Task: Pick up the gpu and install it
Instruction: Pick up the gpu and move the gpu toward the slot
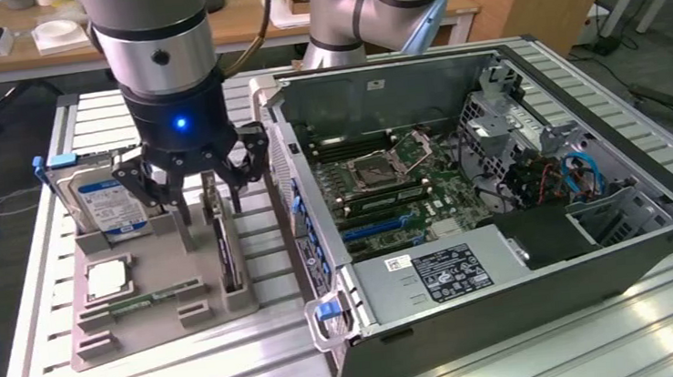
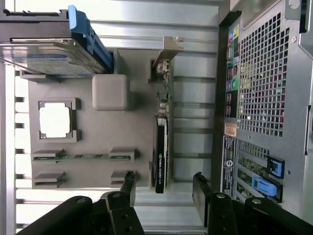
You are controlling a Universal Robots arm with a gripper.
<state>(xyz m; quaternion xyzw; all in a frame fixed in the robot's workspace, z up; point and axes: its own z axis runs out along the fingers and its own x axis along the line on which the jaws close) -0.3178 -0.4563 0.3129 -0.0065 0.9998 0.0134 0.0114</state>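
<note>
at the exterior view's left: green black-shrouded gpu (image 1: pixel 222 249), edge-up in grey slotted tray (image 1: pixel 168 274), presumably for straddling; black tool (image 1: pixel 198 199) overhead, jaws spread, empty.

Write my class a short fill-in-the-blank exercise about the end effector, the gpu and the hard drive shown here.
1. The end effector hangs above the gpu with its jaws ____.
2. The gpu stands on its ____ in the grey holder.
3. The hard drive in the same holder carries a ____ label.
Missing words: open; edge; blue.
</note>
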